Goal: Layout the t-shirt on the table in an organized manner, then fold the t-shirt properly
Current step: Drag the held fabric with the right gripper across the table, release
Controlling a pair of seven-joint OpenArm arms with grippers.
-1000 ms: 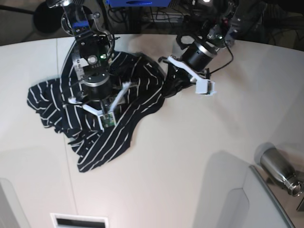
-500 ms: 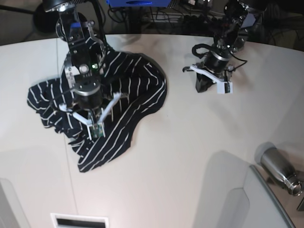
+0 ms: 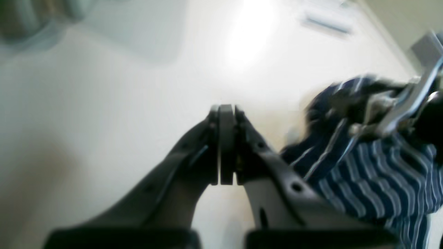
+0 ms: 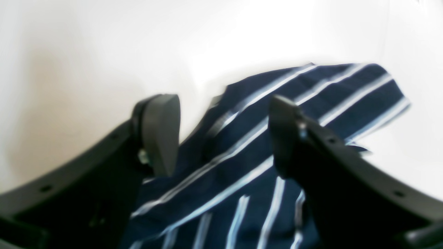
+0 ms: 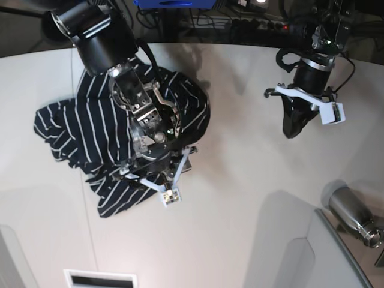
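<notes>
The dark navy t-shirt (image 5: 72, 129) with thin white stripes lies crumpled on the left half of the white table (image 5: 240, 180). My right gripper (image 5: 153, 168) hangs over the shirt's near right part. In the right wrist view its jaws stand wide open (image 4: 223, 117) above the striped cloth (image 4: 311, 90), holding nothing. My left gripper (image 5: 292, 133) hovers over bare table to the right, well apart from the shirt. It is shut (image 3: 226, 110) with nothing between the pads. The shirt (image 3: 373, 173) shows blurred at the right of the left wrist view.
A steel bottle (image 5: 351, 216) lies at the right near a grey panel (image 5: 336, 258). A thin dark seam (image 5: 90, 210) runs down the table's left side. A slot (image 5: 99, 279) sits at the front edge. Cables and stands crowd behind the far edge.
My right arm has swung toward the near edge of the shirt and its jaws have opened wide. My left arm has moved right, away from the shirt, still shut.
</notes>
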